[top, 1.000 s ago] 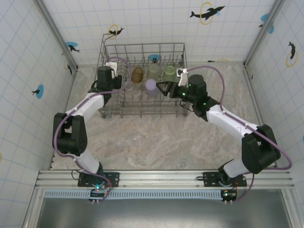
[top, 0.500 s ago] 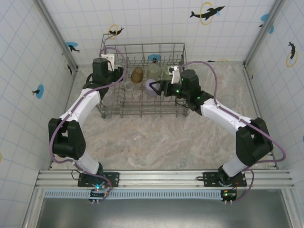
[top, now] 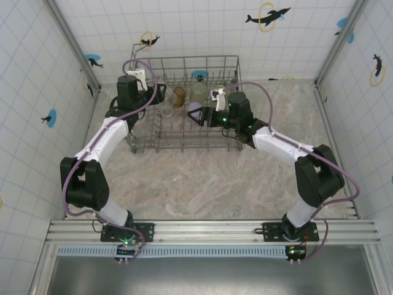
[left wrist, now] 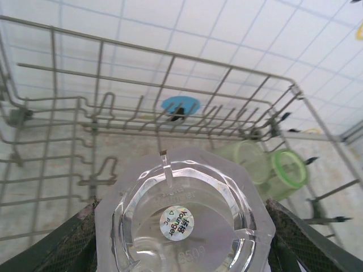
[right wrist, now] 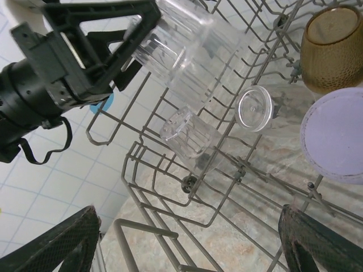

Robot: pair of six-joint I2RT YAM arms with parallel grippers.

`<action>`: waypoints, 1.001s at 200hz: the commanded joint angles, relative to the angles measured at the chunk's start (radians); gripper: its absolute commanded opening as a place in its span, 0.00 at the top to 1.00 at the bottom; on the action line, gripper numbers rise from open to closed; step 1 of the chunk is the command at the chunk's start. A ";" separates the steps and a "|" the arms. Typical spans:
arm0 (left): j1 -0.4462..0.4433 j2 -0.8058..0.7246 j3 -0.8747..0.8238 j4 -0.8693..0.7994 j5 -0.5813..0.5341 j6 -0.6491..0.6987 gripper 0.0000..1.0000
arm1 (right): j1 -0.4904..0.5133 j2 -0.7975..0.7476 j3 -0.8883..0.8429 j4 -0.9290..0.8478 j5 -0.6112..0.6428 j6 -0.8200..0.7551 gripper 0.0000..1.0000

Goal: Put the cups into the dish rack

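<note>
Your right gripper (right wrist: 190, 241) has swung further over the dish rack (top: 184, 59), jaws apart beside the lilac cup (right wrist: 334, 136), while your left gripper (left wrist: 181, 249) holds a clear cup (right wrist: 187, 56) up toward the right one for a handover.

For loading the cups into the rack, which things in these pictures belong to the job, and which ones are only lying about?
Job: grey wire dish rack; clear plastic cup in the left claw; lilac plastic cup; amber plastic cup; two pale green cups; two small clear cups.
Not the job: blue round wall sticker; silver metal base rail; marbled table top.
</note>
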 commanded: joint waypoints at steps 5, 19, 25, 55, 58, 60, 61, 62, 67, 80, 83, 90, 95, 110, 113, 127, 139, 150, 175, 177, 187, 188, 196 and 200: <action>0.002 -0.041 -0.021 0.150 0.138 -0.182 1.00 | -0.005 0.037 0.046 0.137 -0.052 0.064 0.16; 0.002 -0.044 -0.036 0.196 0.174 -0.246 1.00 | -0.014 0.054 0.044 0.201 -0.070 0.107 0.17; 0.002 -0.045 -0.047 0.219 0.187 -0.271 1.00 | -0.020 0.064 0.044 0.226 -0.077 0.126 0.17; 0.002 -0.064 -0.112 0.333 0.223 -0.386 1.00 | -0.041 0.113 0.057 0.364 -0.108 0.220 0.21; 0.003 -0.067 -0.120 0.345 0.226 -0.397 1.00 | -0.042 0.118 0.059 0.378 -0.110 0.227 0.22; 0.002 -0.068 -0.124 0.351 0.228 -0.402 1.00 | -0.043 0.120 0.060 0.387 -0.111 0.233 0.22; 0.002 -0.068 -0.125 0.354 0.229 -0.406 1.00 | -0.044 0.122 0.060 0.391 -0.111 0.236 0.22; 0.002 -0.069 -0.126 0.358 0.230 -0.409 1.00 | -0.044 0.124 0.061 0.396 -0.112 0.238 0.22; 0.002 -0.069 -0.134 0.369 0.233 -0.422 1.00 | -0.046 0.131 0.064 0.414 -0.112 0.250 0.23; 0.003 -0.071 -0.150 0.396 0.245 -0.464 1.00 | -0.049 0.151 0.078 0.449 -0.115 0.268 0.24; 0.003 -0.070 -0.153 0.403 0.249 -0.471 1.00 | -0.050 0.157 0.083 0.452 -0.115 0.271 0.24; 0.002 -0.069 -0.162 0.420 0.258 -0.491 1.00 | -0.052 0.169 0.095 0.452 -0.112 0.277 0.25; 0.002 -0.070 -0.168 0.433 0.264 -0.509 1.00 | -0.052 0.177 0.102 0.455 -0.112 0.281 0.26; 0.002 -0.072 -0.185 0.477 0.281 -0.557 1.00 | -0.052 0.201 0.117 0.482 -0.114 0.306 0.29; 0.003 -0.071 -0.189 0.485 0.285 -0.564 1.00 | -0.051 0.206 0.117 0.494 -0.115 0.313 0.30; 0.003 -0.068 -0.200 0.508 0.296 -0.597 1.00 | -0.051 0.226 0.122 0.563 -0.121 0.356 0.34; 0.002 -0.061 -0.208 0.532 0.308 -0.622 1.00 | -0.048 0.246 0.137 0.602 -0.128 0.385 0.39; 0.002 -0.058 -0.218 0.554 0.317 -0.644 1.00 | -0.045 0.261 0.158 0.620 -0.134 0.401 0.42; 0.003 -0.060 -0.234 0.587 0.333 -0.673 1.00 | -0.043 0.293 0.196 0.678 -0.156 0.435 0.61; 0.003 -0.059 -0.235 0.587 0.334 -0.675 1.00 | -0.043 0.296 0.199 0.684 -0.158 0.439 0.63; 0.002 -0.062 -0.238 0.595 0.347 -0.684 1.00 | -0.044 0.304 0.203 0.726 -0.164 0.458 0.71; 0.002 -0.061 -0.238 0.596 0.348 -0.686 1.00 | -0.044 0.304 0.203 0.728 -0.164 0.459 0.72; 0.002 -0.061 -0.238 0.600 0.361 -0.690 1.00 | -0.045 0.311 0.209 0.750 -0.172 0.470 0.81; 0.003 -0.060 -0.235 0.599 0.371 -0.691 1.00 | -0.046 0.313 0.212 0.760 -0.175 0.475 0.86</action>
